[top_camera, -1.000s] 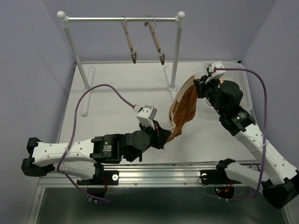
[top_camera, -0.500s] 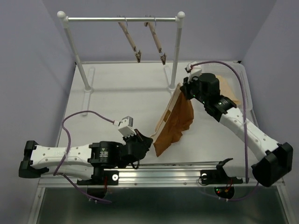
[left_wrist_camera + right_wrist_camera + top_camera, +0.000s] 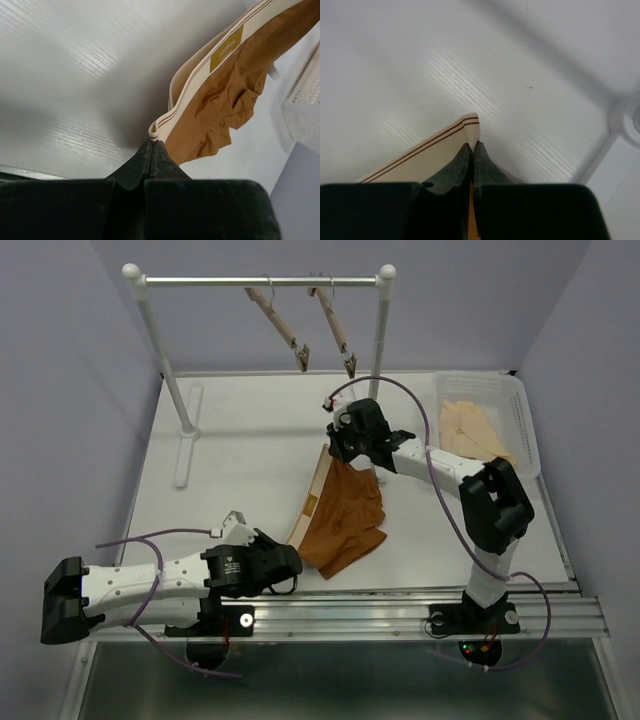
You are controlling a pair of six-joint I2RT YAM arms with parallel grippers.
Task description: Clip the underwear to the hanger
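Note:
The rust-brown underwear hangs stretched by its pale beige waistband over the middle of the table. My left gripper is shut on the waistband's near corner, the cloth draping away from it. My right gripper is shut on the far corner of the waistband. Two pale wooden hangers hang by wire hooks from the rail at the back, the left hanger and the right hanger, each with its near clip hanging low. Both grippers are well in front of and below them.
The white clothes rack stands at the table's back, its posts and feet on the surface. A white basket at the back right holds a pale peach-cream garment. A metal rail borders the near edge.
Both arms have carried the underwear leftward and toward the front. The right gripper has moved from beside the basket to the table's middle; the left gripper has drawn back toward the near edge.

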